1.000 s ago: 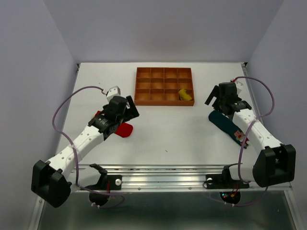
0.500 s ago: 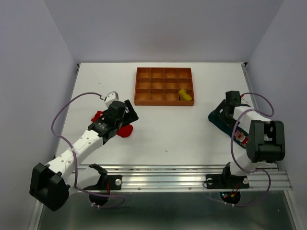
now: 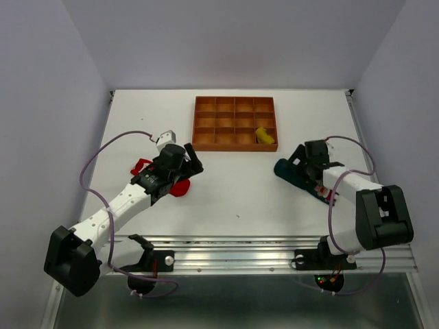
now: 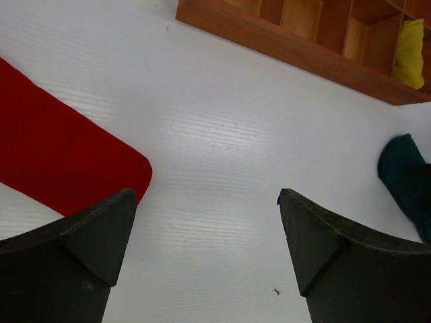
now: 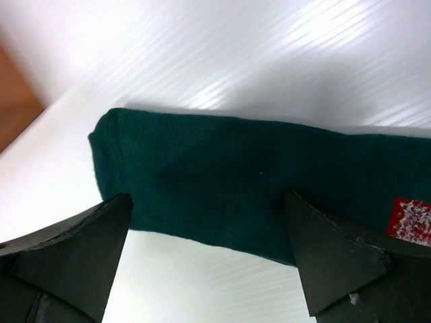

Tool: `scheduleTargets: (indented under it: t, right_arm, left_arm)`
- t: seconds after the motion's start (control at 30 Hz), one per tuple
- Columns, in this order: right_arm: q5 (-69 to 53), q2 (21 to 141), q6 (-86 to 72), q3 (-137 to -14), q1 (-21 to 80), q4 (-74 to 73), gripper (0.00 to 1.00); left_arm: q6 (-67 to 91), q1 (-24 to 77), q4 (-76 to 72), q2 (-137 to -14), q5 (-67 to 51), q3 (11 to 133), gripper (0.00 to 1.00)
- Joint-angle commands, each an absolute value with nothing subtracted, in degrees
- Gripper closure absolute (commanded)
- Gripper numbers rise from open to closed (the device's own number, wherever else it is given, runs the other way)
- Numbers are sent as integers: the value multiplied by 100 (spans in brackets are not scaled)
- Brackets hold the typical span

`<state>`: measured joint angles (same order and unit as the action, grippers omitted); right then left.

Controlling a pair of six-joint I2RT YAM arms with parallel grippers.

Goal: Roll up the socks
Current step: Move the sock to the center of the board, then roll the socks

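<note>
The red sock [image 3: 180,186] lies flat under my left arm, its rounded end showing at the left in the left wrist view [image 4: 60,155]. My left gripper [image 3: 192,166] hovers open just right of it over bare table [image 4: 205,222]. The dark teal sock [image 3: 289,174] lies at the right with a red-and-white label [image 5: 411,217]. My right gripper [image 3: 295,164] is open low over its left end, the fingers straddling the fabric [image 5: 207,202]. A yellow sock [image 3: 263,136] sits bundled in the tray's near right cell [image 4: 409,44].
The orange-brown gridded tray [image 3: 235,147] stands at the back middle, its front wall across the top of the left wrist view [image 4: 289,44]. A cable loops from each arm. A metal rail runs along the near table edge [image 3: 240,241].
My right arm swung left and down from its folded-back pose onto the teal sock's end, and the sock now reaches further left. My left gripper edged slightly right. Both stayed open.
</note>
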<state>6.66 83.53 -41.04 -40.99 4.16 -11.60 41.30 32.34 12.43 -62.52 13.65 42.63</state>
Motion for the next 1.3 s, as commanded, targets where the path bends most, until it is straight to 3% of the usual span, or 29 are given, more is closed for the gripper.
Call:
scheduleTargets:
  t: [0.0, 0.17, 0.3, 0.4, 0.53, 0.73, 0.9, 1.27]
  right_arm:
    - [-264, 8166, -5377, -3490, 1465, -995, 0]
    - [-26, 8234, -6825, -3384, 2863, -354, 0]
    - [648, 8945, -7418, -4119, 4215, -70, 0]
    - [616, 9219, -7331, -4840, 4455, -62, 0]
    - [956, 8940, -6909, -5238, 4518, -412, 0]
    - [1450, 8289, -6338, -4852, 4334, -834, 0]
    - [731, 8296, -5442, -4526, 3376, -852, 0]
    - [-219, 8658, -4860, -3948, 3208, -765, 0]
  left_arm:
    - [4096, 3357, 1011, -6179, 1327, 4140, 1]
    - [4157, 3498, 923, -6091, 1074, 3964, 1]
    - [4210, 3577, 879, -5872, 923, 3806, 1]
    - [4359, 3621, 835, -5643, 774, 3613, 1]
    - [4526, 3691, 494, -5493, 493, 3253, 1]
    - [4667, 3761, -122, -5975, 158, 3093, 1]
    - [4676, 3920, -527, -6959, 114, 3497, 1]
    - [4553, 4034, -633, -8490, 202, 4341, 1]
